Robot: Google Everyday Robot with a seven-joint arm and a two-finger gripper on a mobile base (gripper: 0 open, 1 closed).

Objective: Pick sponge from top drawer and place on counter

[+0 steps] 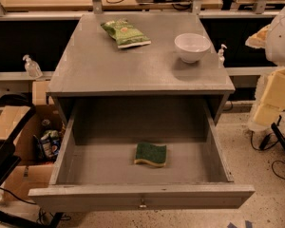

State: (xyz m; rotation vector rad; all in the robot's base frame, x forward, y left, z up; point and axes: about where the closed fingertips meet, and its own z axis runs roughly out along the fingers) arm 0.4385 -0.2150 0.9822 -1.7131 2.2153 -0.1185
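The sponge (150,154), dark green on top with a yellow layer beneath, lies flat on the floor of the open top drawer (99,163), slightly right of its middle. The drawer is pulled fully out, and its front panel with a small metal knob (142,204) is nearest the camera. The grey counter (109,68) is the cabinet top above it. My arm, white with cream-coloured segments, hangs at the right edge of the camera view. Its gripper (263,115) is just off the counter's right edge and apart from the sponge.
A crinkled green snack bag (125,33) lies at the counter's back. A white bowl (192,46) stands at its right. A small pump bottle (222,55) stands off the right edge. Cardboard boxes (19,127) and a dark frame (4,156) stand at the left. A tan desk with cables is behind.
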